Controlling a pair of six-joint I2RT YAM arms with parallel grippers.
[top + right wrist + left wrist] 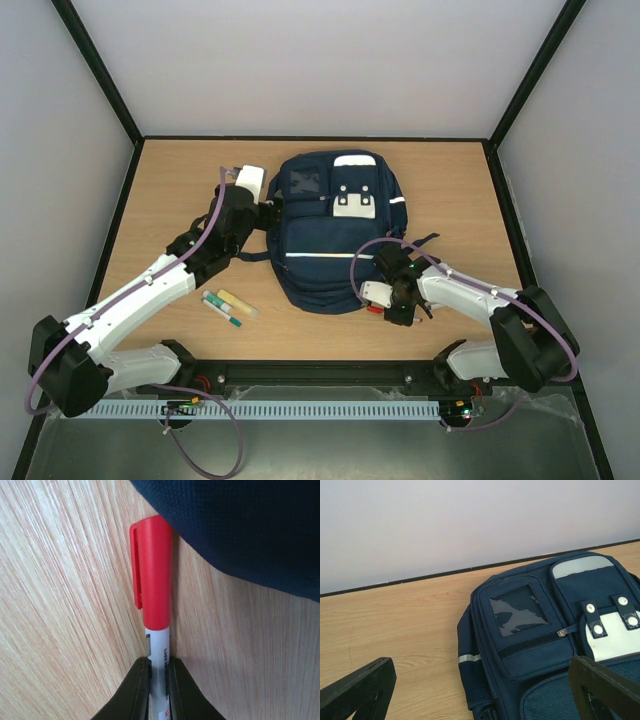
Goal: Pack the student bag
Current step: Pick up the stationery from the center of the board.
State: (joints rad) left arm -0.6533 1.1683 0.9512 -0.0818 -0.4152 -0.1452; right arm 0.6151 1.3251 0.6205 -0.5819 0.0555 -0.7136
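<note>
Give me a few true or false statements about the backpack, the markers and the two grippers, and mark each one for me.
1. The right gripper is shut on the red-capped marker. True.
2. The left gripper holds a marker. False: its fingers stand wide apart and grip nothing, at the left edge of the student bag.
3. The student bag lies with its front pockets facing up. True.
4. The two loose markers are inside the bag. False: they lie on the table, left of the bag.
</note>
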